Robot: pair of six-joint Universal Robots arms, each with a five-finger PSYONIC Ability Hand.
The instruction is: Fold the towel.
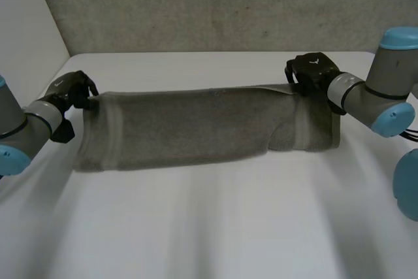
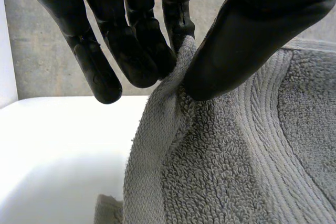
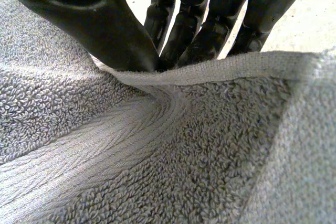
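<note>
White table (image 1: 209, 227) bears one grey towel (image 1: 196, 129), left hand (image 1: 68, 93) and right hand (image 1: 313, 70) each pinching an end.

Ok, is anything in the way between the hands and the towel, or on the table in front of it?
Nothing visible. The left hand pinches the towel at its far left corner, the right hand at its far right corner, and nothing lies on the table in front of the towel.

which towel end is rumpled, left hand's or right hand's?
The end at the right hand: the towel puckers into a crease there, while the end pinched by the left hand lies smooth.
</note>
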